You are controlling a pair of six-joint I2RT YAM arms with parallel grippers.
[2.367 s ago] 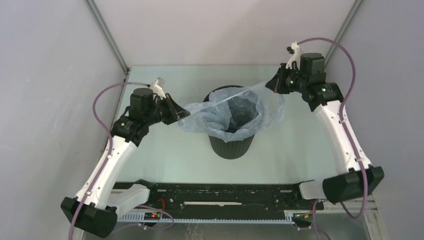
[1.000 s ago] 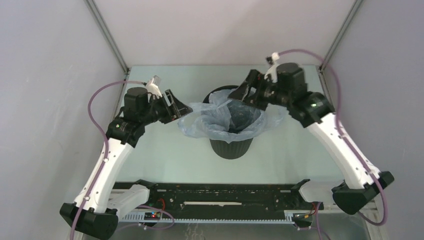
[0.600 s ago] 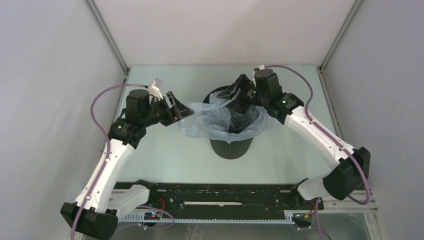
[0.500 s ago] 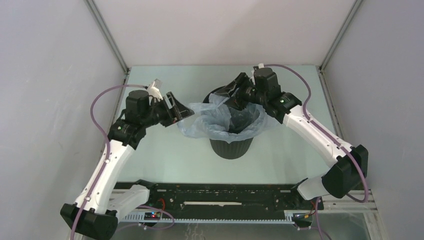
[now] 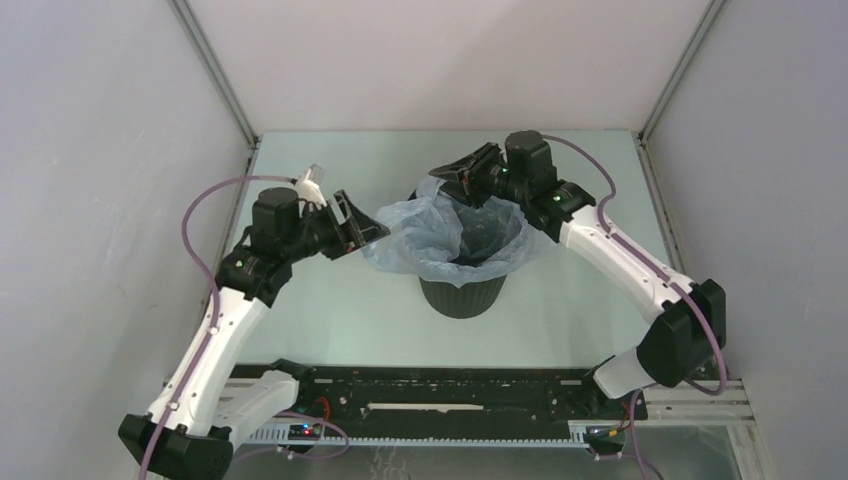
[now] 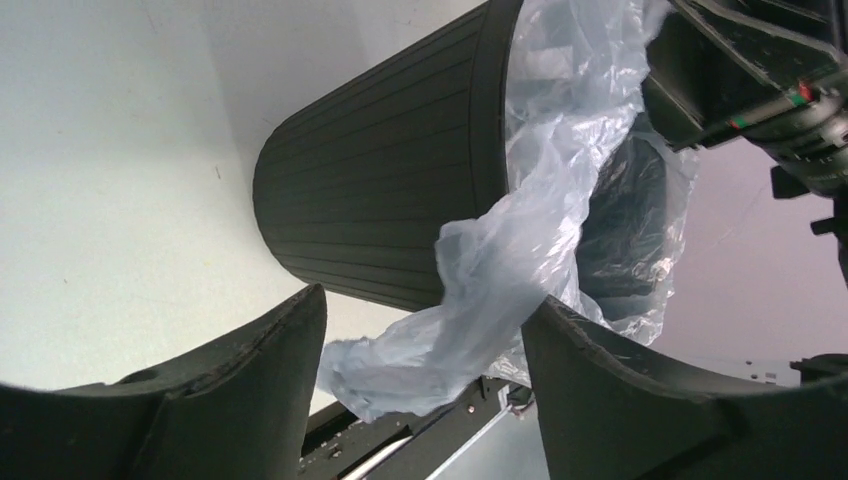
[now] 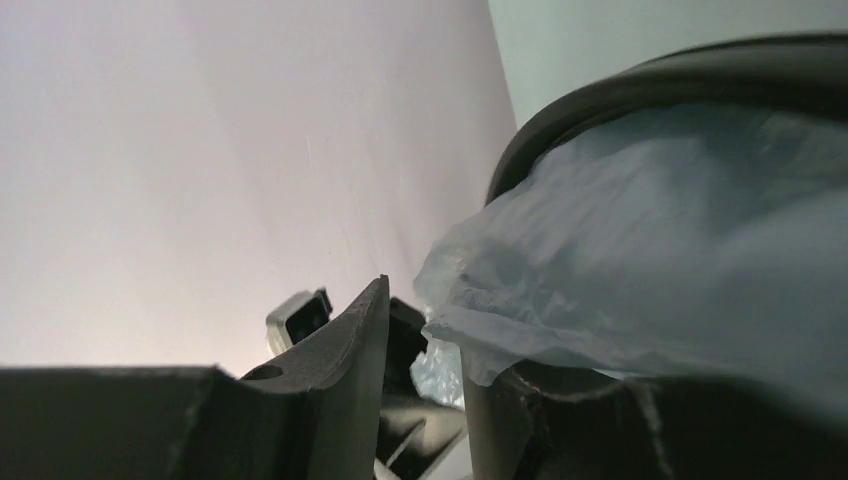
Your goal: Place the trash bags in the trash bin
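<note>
At the far rim of the bin [image 5: 462,292], right fingers [image 7: 340,380] stand narrowly parted, touching the bag [image 5: 440,235]; left fingers [image 6: 250,380], wide, straddle its loose left edge.

No readable text, no legible labels, brands, numbers or signs anywhere

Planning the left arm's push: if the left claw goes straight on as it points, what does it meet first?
The trash bag: a fold of its film lies between the fingers of the open left claw. Probably next comes the ribbed side wall of the trash bin; depth is unclear.
</note>
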